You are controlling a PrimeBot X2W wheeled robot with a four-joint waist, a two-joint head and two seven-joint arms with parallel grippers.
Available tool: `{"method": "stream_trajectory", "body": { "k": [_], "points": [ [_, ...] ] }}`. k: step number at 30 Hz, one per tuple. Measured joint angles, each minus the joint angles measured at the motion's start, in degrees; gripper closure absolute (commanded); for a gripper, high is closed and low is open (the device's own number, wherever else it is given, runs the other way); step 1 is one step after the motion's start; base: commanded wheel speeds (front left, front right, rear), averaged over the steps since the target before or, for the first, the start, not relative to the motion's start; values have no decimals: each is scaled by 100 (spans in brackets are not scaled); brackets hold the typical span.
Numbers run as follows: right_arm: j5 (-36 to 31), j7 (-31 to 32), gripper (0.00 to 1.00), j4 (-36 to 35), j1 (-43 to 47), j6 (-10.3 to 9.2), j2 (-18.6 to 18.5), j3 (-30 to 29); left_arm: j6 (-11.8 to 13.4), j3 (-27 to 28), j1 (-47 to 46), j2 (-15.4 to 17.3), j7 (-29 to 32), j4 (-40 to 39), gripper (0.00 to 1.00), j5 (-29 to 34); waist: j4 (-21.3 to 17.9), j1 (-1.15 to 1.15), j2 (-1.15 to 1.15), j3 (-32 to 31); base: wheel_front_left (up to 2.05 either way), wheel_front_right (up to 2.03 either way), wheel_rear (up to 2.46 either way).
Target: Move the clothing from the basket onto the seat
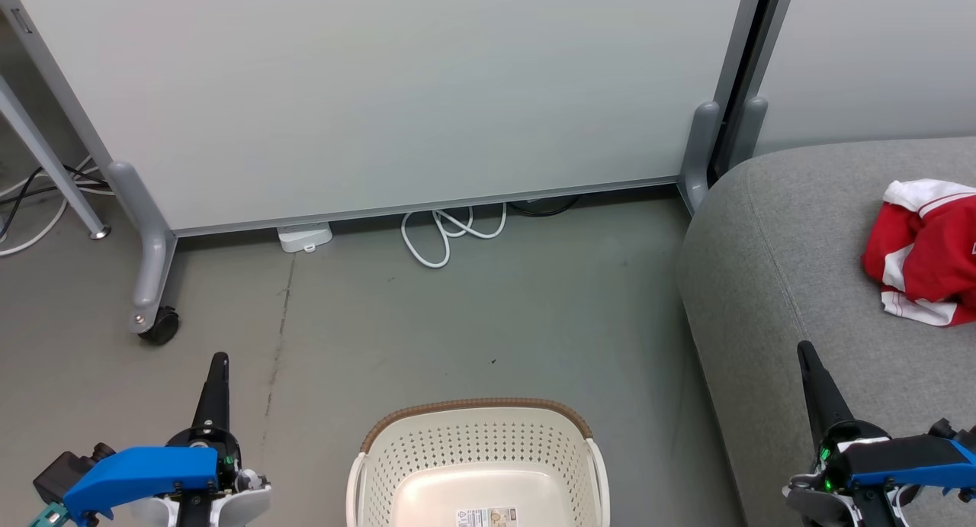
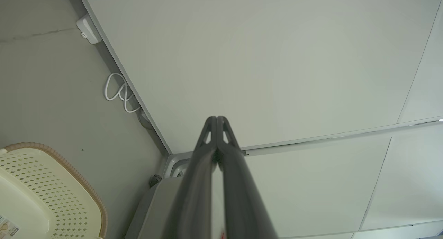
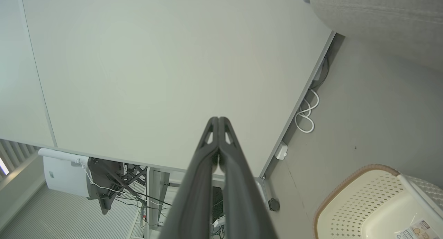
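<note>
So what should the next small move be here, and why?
Probably tip the head down to check the near half of the basket, cut off at the picture's edge. What shows of its floor is bare, clothing already lies on the seat, and the left end effector and right end effector are shut and empty.

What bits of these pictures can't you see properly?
Head view: the clothing on the seat runs off the right edge, so its full shape is hidden.
Head view: the basket is cut by the bottom edge; its near half is unseen.
The label inside it is too small to read.
</note>
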Motion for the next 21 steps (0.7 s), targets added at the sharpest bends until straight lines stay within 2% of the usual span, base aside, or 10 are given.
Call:
{"method": "stream_trajectory", "body": {
  "k": [21],
  "points": [
    [920,210,100,-24,-94,0,-1,-78,0,144,-85,-31,229,-114,100,-783,-40,0,0,17,0,0,0]
  ]
}}
